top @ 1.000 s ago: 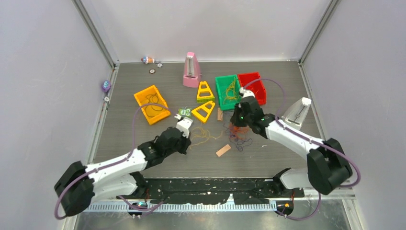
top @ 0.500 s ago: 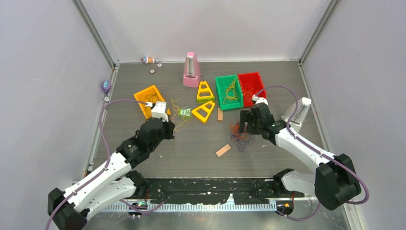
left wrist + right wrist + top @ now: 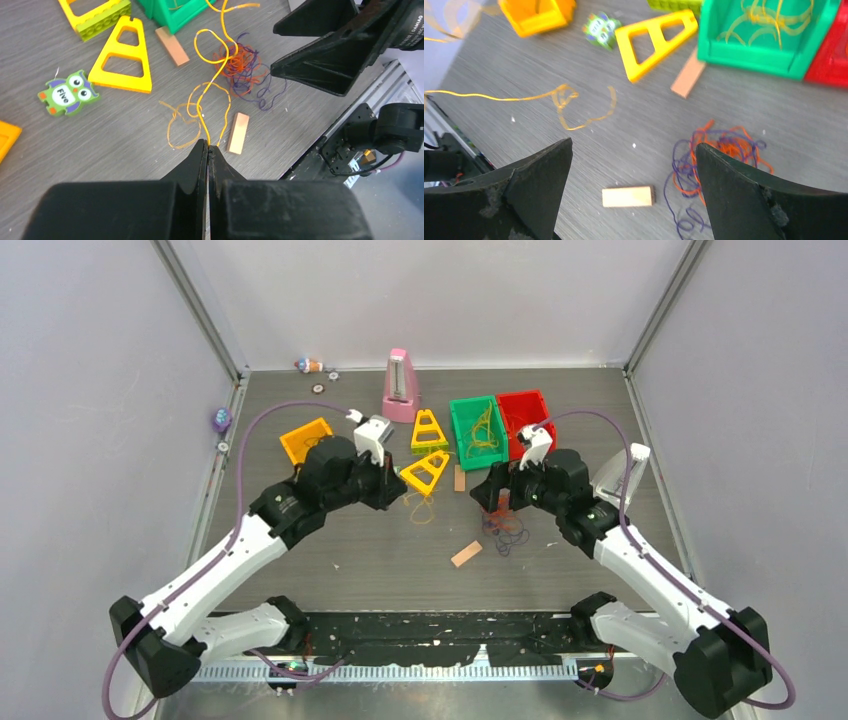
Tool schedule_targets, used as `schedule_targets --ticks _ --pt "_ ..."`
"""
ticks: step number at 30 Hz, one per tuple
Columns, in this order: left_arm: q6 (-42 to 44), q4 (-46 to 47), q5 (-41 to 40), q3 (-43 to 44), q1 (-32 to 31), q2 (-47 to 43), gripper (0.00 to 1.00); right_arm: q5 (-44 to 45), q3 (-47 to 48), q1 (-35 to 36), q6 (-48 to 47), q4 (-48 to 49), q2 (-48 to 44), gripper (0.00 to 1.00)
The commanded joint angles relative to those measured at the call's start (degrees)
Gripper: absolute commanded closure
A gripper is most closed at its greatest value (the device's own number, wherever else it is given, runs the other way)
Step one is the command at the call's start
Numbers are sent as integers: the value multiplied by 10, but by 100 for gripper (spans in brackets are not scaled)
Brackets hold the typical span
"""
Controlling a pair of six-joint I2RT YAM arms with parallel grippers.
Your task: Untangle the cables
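A tangle of orange-red and dark purple cables (image 3: 505,523) (image 3: 241,65) (image 3: 719,150) lies on the grey table right of the middle. A separate yellow cable (image 3: 202,102) (image 3: 561,97) to its left loops on the table (image 3: 421,506) and ends in my left gripper (image 3: 207,146) (image 3: 392,486). That gripper is shut on the cable and held above the table. My right gripper (image 3: 634,145) (image 3: 495,492) hovers over the tangle's left side, open wide with nothing between its fingers.
A green bin (image 3: 462,435) holding yellow cords and a red bin (image 3: 527,400) stand behind the tangle, and an orange bin (image 3: 300,438) is at the left. Yellow triangles (image 3: 425,472), a pink metronome (image 3: 400,385), a white metronome (image 3: 622,475), wooden blocks (image 3: 465,554) (image 3: 628,196) and an owl tile (image 3: 65,95) lie around.
My right gripper has opened and drawn back from the tangle. My left arm has swung from the orange bin toward the middle and risen, still shut on the yellow cable.
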Motion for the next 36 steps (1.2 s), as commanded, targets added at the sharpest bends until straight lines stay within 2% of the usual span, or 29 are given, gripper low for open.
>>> schedule_targets --ticks 1,5,9,14,17,20,25,30,33,36 --pt "24 -36 42 83 0 52 100 -42 1 3 -12 111 -40 1" --pt "28 -30 35 161 0 109 100 24 -20 3 -1 143 -68 0" --pt "48 -51 10 277 0 180 100 105 -72 3 18 189 -132 0" --pt "90 -126 -48 498 3 311 100 220 -103 3 27 179 -208 0" --pt "97 -167 -54 653 8 419 100 275 -111 3 38 170 -238 0" --pt "83 -165 -72 742 18 503 100 307 -126 2 49 173 -260 0" --pt "12 -81 -31 757 40 600 100 324 -128 2 55 180 -286 0" --pt "-67 -57 38 752 56 698 100 377 -119 2 58 159 -279 2" --pt "-100 -70 65 741 57 726 100 420 -116 2 60 143 -266 3" --pt "-132 -54 91 694 57 727 100 435 -121 1 58 144 -254 3"
